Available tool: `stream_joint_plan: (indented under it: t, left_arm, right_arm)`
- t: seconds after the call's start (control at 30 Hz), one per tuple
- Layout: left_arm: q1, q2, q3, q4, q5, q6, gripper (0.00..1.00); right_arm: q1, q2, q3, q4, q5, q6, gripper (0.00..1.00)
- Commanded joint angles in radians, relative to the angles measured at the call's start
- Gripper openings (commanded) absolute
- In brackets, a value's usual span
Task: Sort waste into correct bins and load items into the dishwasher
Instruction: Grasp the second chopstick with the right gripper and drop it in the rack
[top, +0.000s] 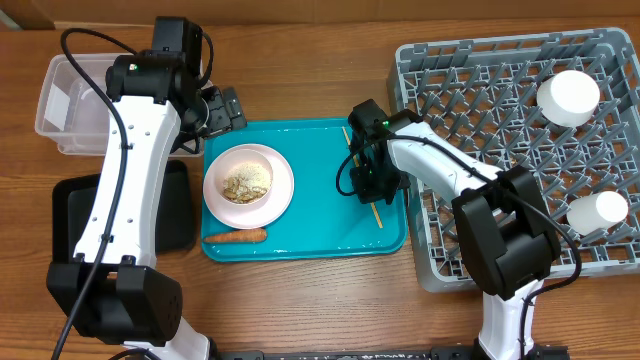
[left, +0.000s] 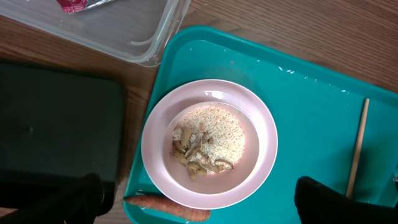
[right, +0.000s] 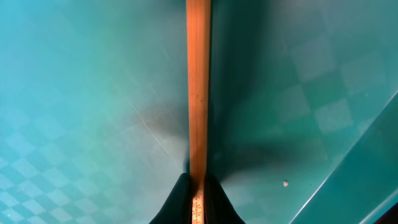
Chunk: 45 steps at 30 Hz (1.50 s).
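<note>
A pale pink plate holding beige rice scraps lies on the teal tray, with an orange carrot beside it. My left gripper is open and empty above the tray's back left corner; in the left wrist view its fingers straddle the plate and carrot. My right gripper is shut on a wooden chopstick lying on the tray; the right wrist view shows the fingers pinching that chopstick. A red foil wrapper lies in the clear tub.
The clear tub stands at the back left, the black tray in front of it, partly under my left arm. The grey dish rack fills the right side and holds a white bowl and a white cup.
</note>
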Motion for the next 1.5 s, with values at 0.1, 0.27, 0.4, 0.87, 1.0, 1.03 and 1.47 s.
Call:
stream_joint_plan:
  t: [0.1, 0.27, 0.4, 0.87, 1.0, 1.03, 1.47]
  left_arm:
    - [0.001, -0.010, 0.016, 0.001, -0.010, -0.013, 1.00]
    - [-0.002, -0.010, 0.016, 0.004, -0.010, -0.013, 1.00]
    - [-0.002, -0.010, 0.016, 0.004, -0.010, -0.013, 1.00]
    - [-0.002, -0.010, 0.016, 0.004, -0.010, -0.013, 1.00]
    - [-0.002, -0.010, 0.016, 0.004, -0.009, -0.013, 1.00]
    - [-0.002, -0.010, 0.016, 0.004, -0.010, -0.013, 1.00]
    - [-0.002, -0.010, 0.016, 0.005, -0.010, -0.013, 1.00]
  right_arm:
    - [0.002, -0.019, 0.056, -0.051, 0.002, 0.010, 0.04]
    - [-0.003, -0.123, 0.183, -0.117, 0.003, -0.026, 0.04]
    - [-0.010, -0.185, 0.217, -0.131, 0.008, -0.047, 0.04]
    - [0.031, -0.072, 0.047, -0.007, 0.017, -0.018, 0.39]
    - [0.031, -0.024, 0.009, 0.037, 0.032, -0.012, 0.39]
    - [0.031, -0.013, 0.004, 0.041, 0.032, -0.012, 0.39]
    - [0.031, 0.022, -0.038, 0.071, 0.032, -0.003, 0.10]
